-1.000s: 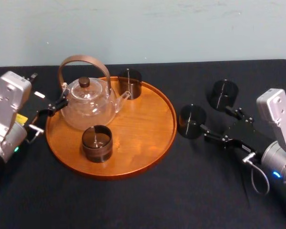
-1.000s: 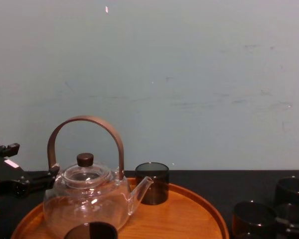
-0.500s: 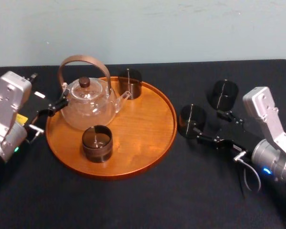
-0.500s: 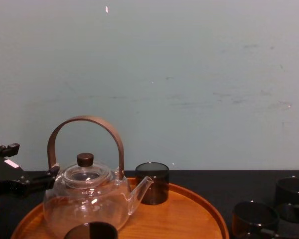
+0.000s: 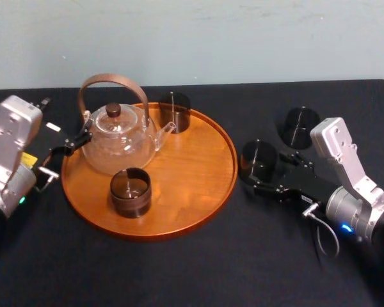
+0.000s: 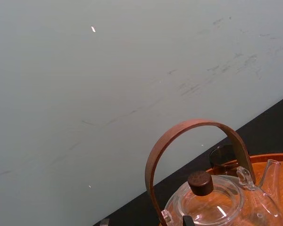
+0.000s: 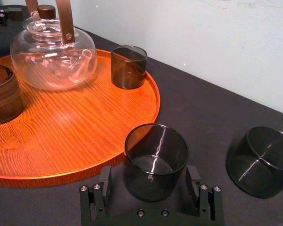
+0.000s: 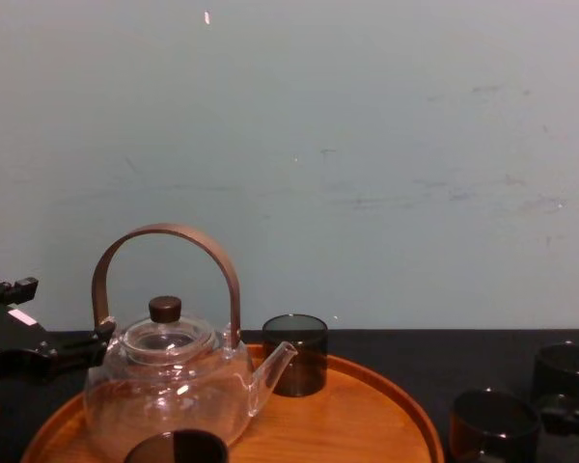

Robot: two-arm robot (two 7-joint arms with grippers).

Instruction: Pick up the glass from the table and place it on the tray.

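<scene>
Right wrist view: the right claw (image 7: 149,175) gapes wide around the glass (image 7: 155,157) on the desk (image 7: 198,108), just beside the tray (image 7: 85,132). The left claw (image 5: 77,142) is parked by the teapot (image 5: 118,144), its grip open.

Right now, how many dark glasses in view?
4. On the tray: back glass by the teapot spout, front glass. On the table: near glass inside the open right claw, far glass beyond.
</scene>
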